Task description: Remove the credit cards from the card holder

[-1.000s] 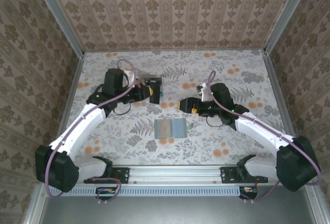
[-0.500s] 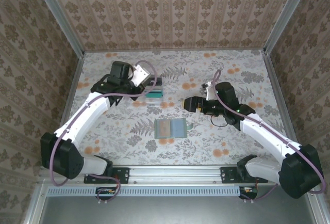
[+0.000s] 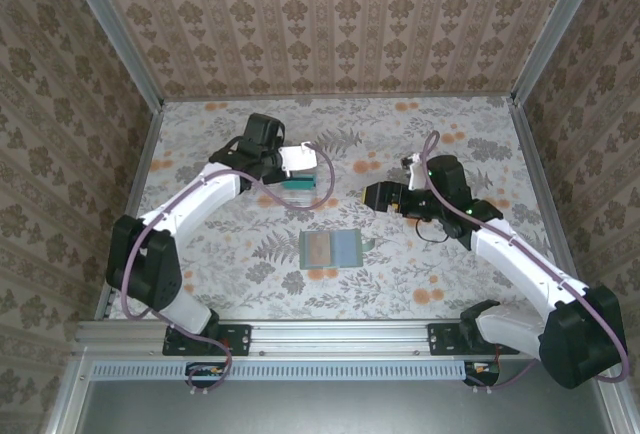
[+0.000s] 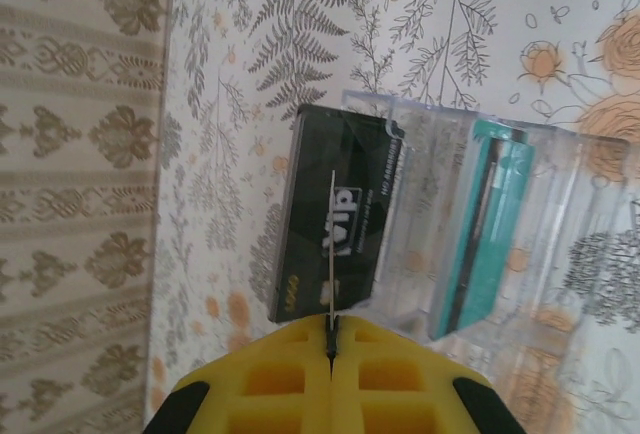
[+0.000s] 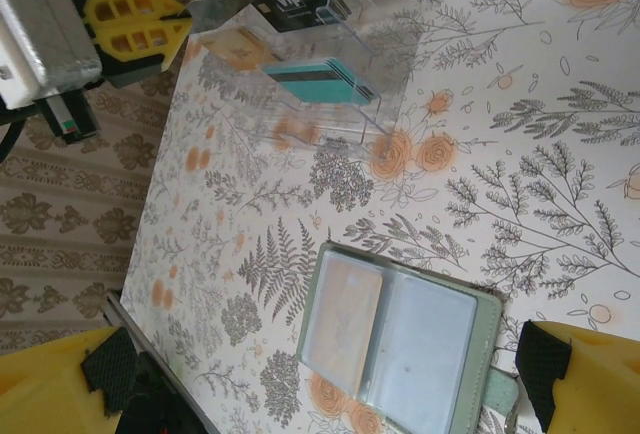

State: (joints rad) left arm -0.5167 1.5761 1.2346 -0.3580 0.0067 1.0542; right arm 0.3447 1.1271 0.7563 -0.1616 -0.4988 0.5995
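Note:
The card holder lies open and flat on the table's middle, sage green with pale pockets. Its left pocket shows an orange-tinted credit card. My left gripper is shut on a thin credit card seen edge-on, just above the clear tray. In the right wrist view that held card sticks out of the left gripper over the tray's far end. My right gripper stands open above the card holder, apart from it and holding nothing. From above, the right gripper sits right of the tray.
The clear tray holds a black card standing in one slot and teal cards in another. Patterned walls close in the table at the back and sides. The arms' base rail runs along the near edge.
My left arm has swung round and down, carrying its card to the tray. The right gripper has moved slightly to the right. The card holder has not moved.

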